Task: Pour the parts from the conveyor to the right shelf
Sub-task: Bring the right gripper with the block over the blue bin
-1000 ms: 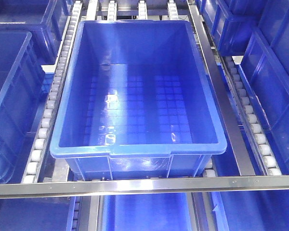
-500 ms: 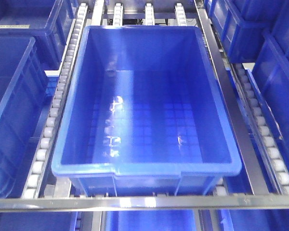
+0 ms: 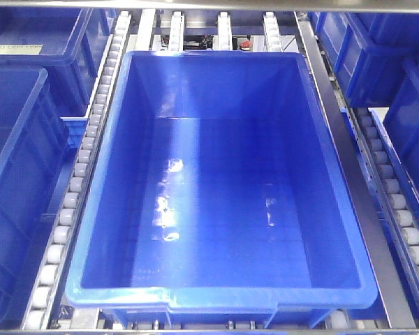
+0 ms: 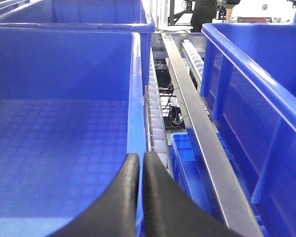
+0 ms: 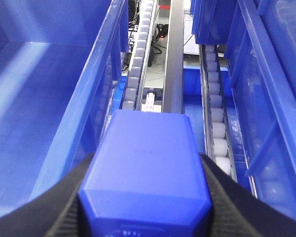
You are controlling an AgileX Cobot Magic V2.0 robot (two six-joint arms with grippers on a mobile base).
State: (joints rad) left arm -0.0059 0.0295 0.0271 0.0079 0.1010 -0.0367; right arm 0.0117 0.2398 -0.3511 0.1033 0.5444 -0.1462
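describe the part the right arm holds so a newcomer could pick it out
Find the roller shelf lined with big open blue crates. Over its steel rail, the right pincer clamps a small blue block. Unlike the hollow crates, it is closed, with bevelled corners.

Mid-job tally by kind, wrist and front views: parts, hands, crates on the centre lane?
Blue part: 1, held in the right hand.
Hands: 2; the left hand is shut, empty.
Centre-lane crate: 1, empty.
Total: 4.
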